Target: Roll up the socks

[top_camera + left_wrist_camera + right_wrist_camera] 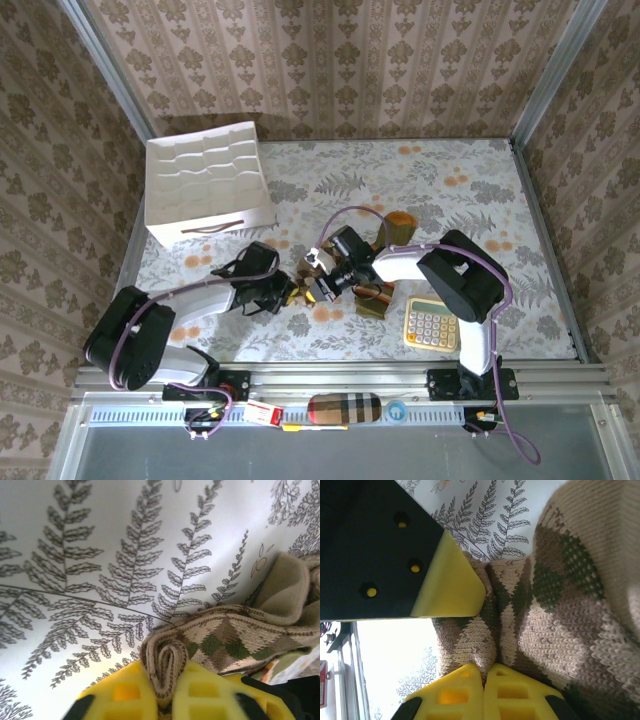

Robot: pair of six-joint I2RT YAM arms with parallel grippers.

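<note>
Argyle sock — outside the white box

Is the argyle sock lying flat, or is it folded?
Folded and bunched: the argyle sock shows doubled layers, and the left gripper and right gripper each pinch a fold.

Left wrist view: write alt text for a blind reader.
The yellow left claw pinches a fold of the tan-and-brown argyle sock at the bottom edge. The sock bunches toward the right over a fern-printed tablecloth.
</note>
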